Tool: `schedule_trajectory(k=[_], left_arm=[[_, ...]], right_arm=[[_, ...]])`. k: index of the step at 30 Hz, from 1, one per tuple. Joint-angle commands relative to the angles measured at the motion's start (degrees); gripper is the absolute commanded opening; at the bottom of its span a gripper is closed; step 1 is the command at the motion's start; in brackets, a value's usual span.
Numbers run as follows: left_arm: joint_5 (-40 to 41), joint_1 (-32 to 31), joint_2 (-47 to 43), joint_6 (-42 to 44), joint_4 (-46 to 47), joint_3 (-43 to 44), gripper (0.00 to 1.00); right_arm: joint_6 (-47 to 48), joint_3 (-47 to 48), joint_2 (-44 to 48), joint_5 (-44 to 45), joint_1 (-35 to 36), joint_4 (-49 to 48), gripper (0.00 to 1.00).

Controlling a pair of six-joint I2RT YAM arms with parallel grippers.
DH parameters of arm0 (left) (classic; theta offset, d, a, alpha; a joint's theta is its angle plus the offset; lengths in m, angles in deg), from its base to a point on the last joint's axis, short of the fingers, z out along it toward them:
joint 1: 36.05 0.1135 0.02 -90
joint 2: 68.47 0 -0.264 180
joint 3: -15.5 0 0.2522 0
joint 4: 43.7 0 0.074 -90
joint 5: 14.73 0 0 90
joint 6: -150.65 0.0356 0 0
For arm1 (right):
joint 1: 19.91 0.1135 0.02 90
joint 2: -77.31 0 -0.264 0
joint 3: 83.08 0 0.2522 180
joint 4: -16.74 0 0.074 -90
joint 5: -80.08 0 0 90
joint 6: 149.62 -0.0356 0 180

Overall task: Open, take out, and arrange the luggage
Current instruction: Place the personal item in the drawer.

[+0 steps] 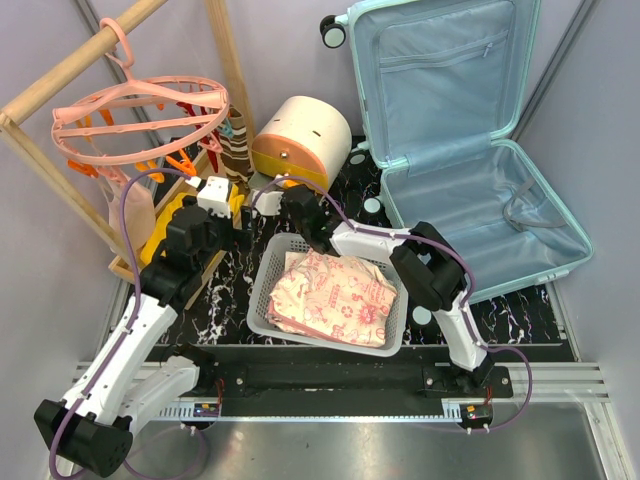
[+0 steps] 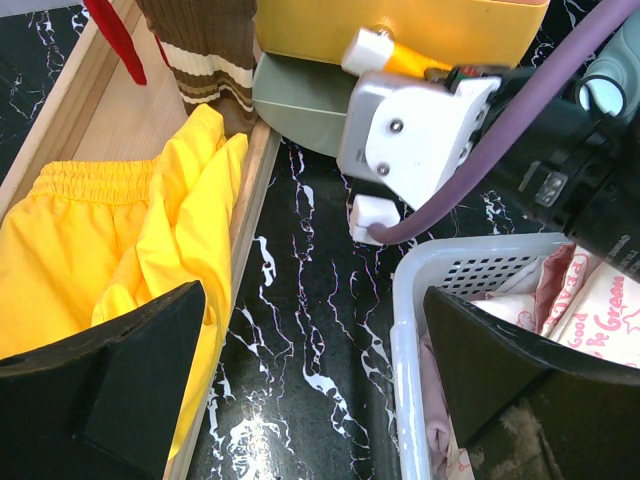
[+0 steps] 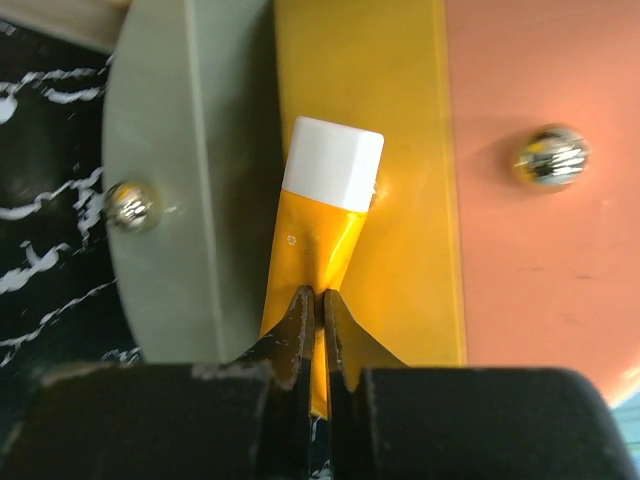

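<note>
Black marble-pattern table (image 1: 230, 290), both arms bolted at the near edge.

The luggage (image 1: 460, 200) sits at the far right of the table, open. Its base lies flat with the light blue lining up. Its lid stands upright behind it with the zip pocket facing the room and one wheel showing at the top left corner. Neither arm touches it.

Wooden rack (image 1: 60, 70) on the far left, with a pink round peg hanger (image 1: 140, 120) hung from its bar. A wooden tray (image 2: 90, 110) below it holds a yellow garment (image 2: 110, 230).

White perforated basket (image 1: 262, 285) in the middle, near the arm bases, with a folded pink floral fabric (image 1: 335, 295) inside.

Cream-and-orange drawer box (image 1: 300, 135) behind the basket, between the rack and the luggage.

Left gripper (image 2: 312, 310): jaws spread wide with nothing between them. It hangs above bare table between the tray edge and the basket rim.

Right gripper (image 3: 318, 300): reached across the basket's far edge to the front of the drawer box. The jaws are pinched together on a thin orange strip (image 3: 310, 250) with a white end (image 3: 333, 165). The strip lies against the box's yellow band. I cannot tell whether it is fixed to the box.
</note>
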Motion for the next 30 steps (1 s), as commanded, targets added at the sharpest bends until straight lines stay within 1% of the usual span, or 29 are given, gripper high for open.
schedule_trajectory(k=[1, 4, 5, 6, 8, 9, 13, 16, 18, 21, 22, 24, 25, 27, 28, 29, 30], left_arm=[[1.37, 0.41, -0.66, 0.90, 1.90, 0.29, 0.96], [1.28, 0.41, -0.57, 0.90, 1.90, 0.29, 0.96], [1.28, 0.49, -0.48, 0.90, 1.90, 0.29, 0.96], [1.20, 0.58, -0.48, 0.81, 1.90, 0.29, 0.96], [1.19, 0.58, -0.57, 0.81, 1.90, 0.29, 0.96], [1.28, 0.58, -0.48, 0.81, 1.90, 0.29, 0.96], [1.90, 0.67, -0.92, 0.81, 2.25, 0.11, 0.96], [1.46, 0.58, -1.18, 1.07, 3.13, -0.59, 0.96], [0.85, 0.58, -0.84, 0.55, 3.39, -0.59, 0.96], [-0.39, 0.23, 0.75, -3.39, 3.30, 0.11, 0.99], [0.66, -1.16, 1.01, -6.19, 4.26, -0.06, 0.99], [2.07, -3.19, 2.41, -8.84, 4.97, -0.06, 0.99], [3.47, -5.46, 3.03, -9.64, 5.84, -0.06, 0.99], [4.88, -8.02, 5.84, -11.66, 7.51, -0.50, 0.99], [4.80, -9.86, 7.33, -12.45, 9.35, -0.85, 0.99], [3.75, -10.23, 8.65, -13.33, 10.50, -0.94, 0.99], [2.35, -10.32, 11.88, -15.78, 11.82, -1.03, 0.99]], right_arm=[[-2.47, 2.70, 0.06, -0.35, -0.32, 2.29, 0.09], [-3.43, 2.79, 0.32, 0.00, -0.32, 2.38, 0.26], [-4.04, 2.88, 0.67, -0.09, -0.32, 2.29, 0.36], [-4.31, 2.96, 0.85, -0.09, -0.32, 2.29, 0.42], [-5.01, 3.14, 1.64, 0.00, -0.40, 2.29, 0.51], [-5.19, 3.14, 1.73, 0.00, -0.40, 2.20, 0.53], [-6.51, 2.01, 3.57, 0.70, -0.40, 1.24, 0.54], [-8.79, 0.16, 6.82, 1.40, -0.40, -0.08, 0.54], [-11.16, -1.16, 10.24, 1.23, -0.40, -0.17, 0.54], [-15.20, -5.28, 15.87, 0.96, -0.32, -0.52, 0.54], [-16.95, -8.17, 19.01, 1.49, -0.32, -0.87, 0.54], [-19.51, -11.43, 22.45, 2.28, -0.32, -1.84, 0.55], [-22.22, -15.02, 26.04, 2.81, -0.32, -2.19, 0.56], [-25.04, -18.29, 29.22, 3.16, -0.40, -2.63, 0.56], [-27.75, -20.91, 31.85, 3.07, -0.40, -2.37, 0.57], [-29.26, -21.90, 32.92, 3.25, -0.58, -1.15, 0.57], [-31.02, -22.69, 33.97, 3.34, -0.84, -0.09, 0.57]])
